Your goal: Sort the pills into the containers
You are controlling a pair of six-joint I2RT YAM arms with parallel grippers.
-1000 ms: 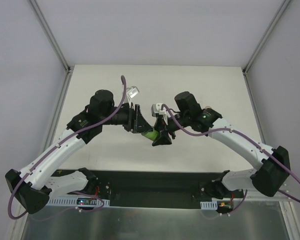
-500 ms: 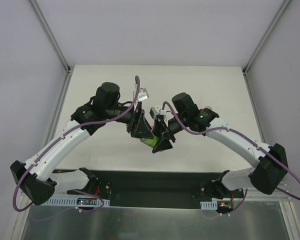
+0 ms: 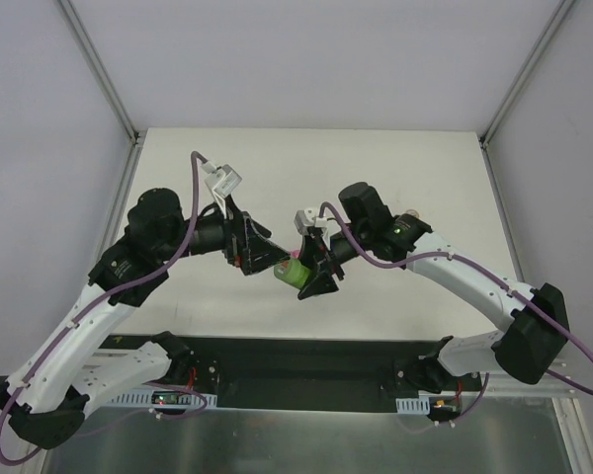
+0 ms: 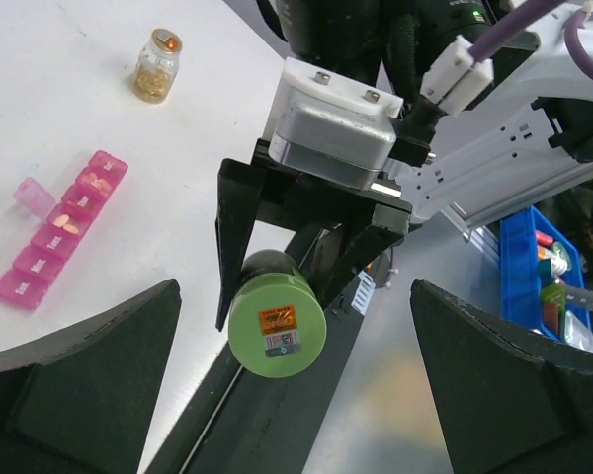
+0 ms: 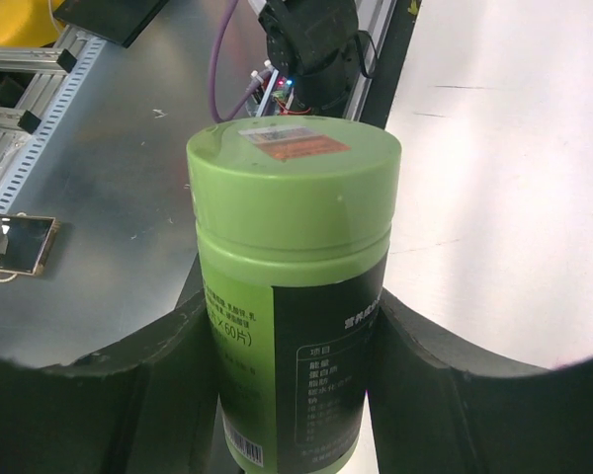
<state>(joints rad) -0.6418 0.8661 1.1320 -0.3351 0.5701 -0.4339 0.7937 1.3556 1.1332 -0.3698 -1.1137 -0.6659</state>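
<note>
The right gripper (image 5: 292, 400) clamps the green bottle (image 5: 277, 326), the left gripper (image 3: 262, 255) gapes empty just beside its cap (image 5: 295, 188), so I'd centre it squarely there before squeezing (the pink pill box (image 4: 64, 232) lies on the table (image 4: 69, 69) below the bottle).

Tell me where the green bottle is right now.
In the top view, the green bottle is held over the middle of the table in the right gripper, with the open left gripper just to its left.
</note>
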